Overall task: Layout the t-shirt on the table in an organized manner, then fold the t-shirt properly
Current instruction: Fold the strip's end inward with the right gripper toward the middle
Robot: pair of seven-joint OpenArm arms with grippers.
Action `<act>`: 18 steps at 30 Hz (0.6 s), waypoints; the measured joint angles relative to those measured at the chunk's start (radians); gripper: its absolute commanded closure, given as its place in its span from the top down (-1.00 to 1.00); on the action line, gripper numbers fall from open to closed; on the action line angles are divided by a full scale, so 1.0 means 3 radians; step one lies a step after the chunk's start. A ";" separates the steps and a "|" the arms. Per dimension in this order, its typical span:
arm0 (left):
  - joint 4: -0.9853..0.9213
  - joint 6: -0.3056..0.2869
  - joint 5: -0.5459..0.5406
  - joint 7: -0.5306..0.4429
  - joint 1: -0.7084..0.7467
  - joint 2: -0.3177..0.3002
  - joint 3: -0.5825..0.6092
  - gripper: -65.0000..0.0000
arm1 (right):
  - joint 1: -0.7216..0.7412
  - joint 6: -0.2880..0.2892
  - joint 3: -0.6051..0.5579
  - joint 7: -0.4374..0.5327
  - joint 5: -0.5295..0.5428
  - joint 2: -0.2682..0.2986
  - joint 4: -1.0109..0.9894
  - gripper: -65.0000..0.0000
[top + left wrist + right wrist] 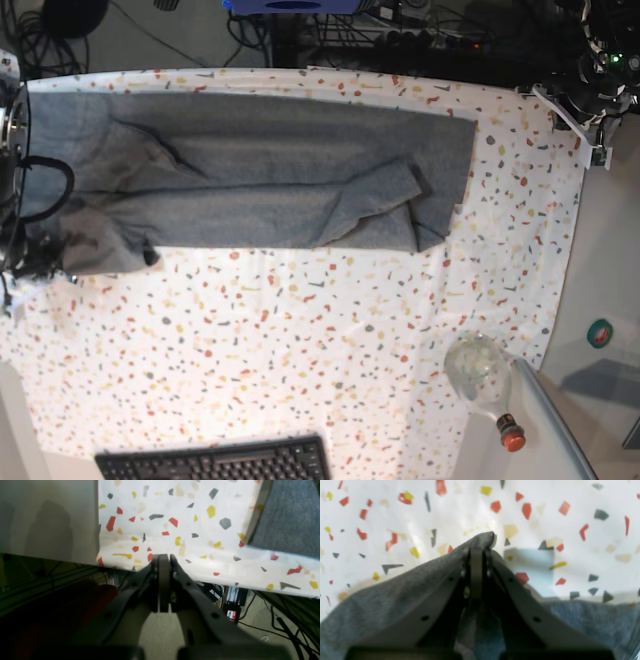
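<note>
The heather-grey t-shirt [270, 170] lies spread across the far half of the speckled table [300, 340], with one end folded over itself near the right. My right gripper [480, 545] is shut on a raised peak of the t-shirt [382, 605] at its left end, just above the table [395, 510]. In the base view the right arm [18, 200] comes in at the left edge. My left gripper [163, 558] is shut with nothing in it, hanging beyond the table's edge [200, 517]. Its arm [592, 75] sits at the table's far right corner, away from the shirt.
A black keyboard [215, 462] lies at the near edge. A clear round bottle with a red cap [482, 378] rests at the near right. A plain grey side surface [47, 517] adjoins the table. Cables and a power unit [232, 610] lie on the floor below.
</note>
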 measured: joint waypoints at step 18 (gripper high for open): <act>-0.0170 -0.0006 -0.0006 -0.0023 -0.0151 -0.0001 0.0025 -1.00 | -0.1475 -0.0013 0.1078 -0.1785 -0.0014 -0.0376 0.3162 -1.00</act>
